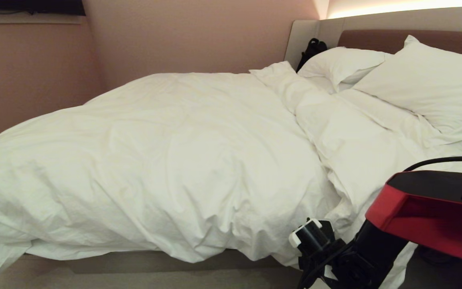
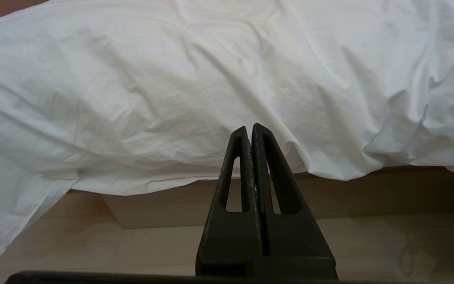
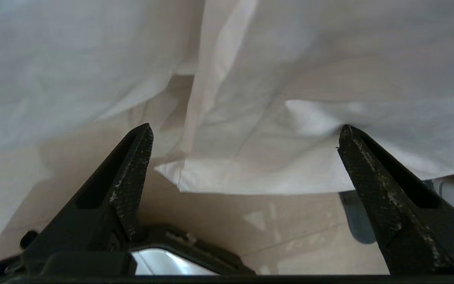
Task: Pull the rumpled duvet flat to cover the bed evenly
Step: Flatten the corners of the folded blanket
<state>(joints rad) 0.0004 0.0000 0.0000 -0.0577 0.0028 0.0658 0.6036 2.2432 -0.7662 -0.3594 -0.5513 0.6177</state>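
Nearest, the right gripper stands with its jaws spread wide and holding nothing, just below a hanging fold of the duvet at the bed's near edge. The left gripper has its jaws pressed together, empty, low beside the base, apart from the cloth. The duvet lies rumpled across the mattress, spilling over the near side. Beyond it, two pillows lean against the headboard.

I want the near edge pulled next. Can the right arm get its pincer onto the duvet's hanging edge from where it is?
Probably yes. The right pincer stands wide open just below the duvet, whose hanging fold sits between its fingertips with nothing in the way. The bed base lies behind the cloth.
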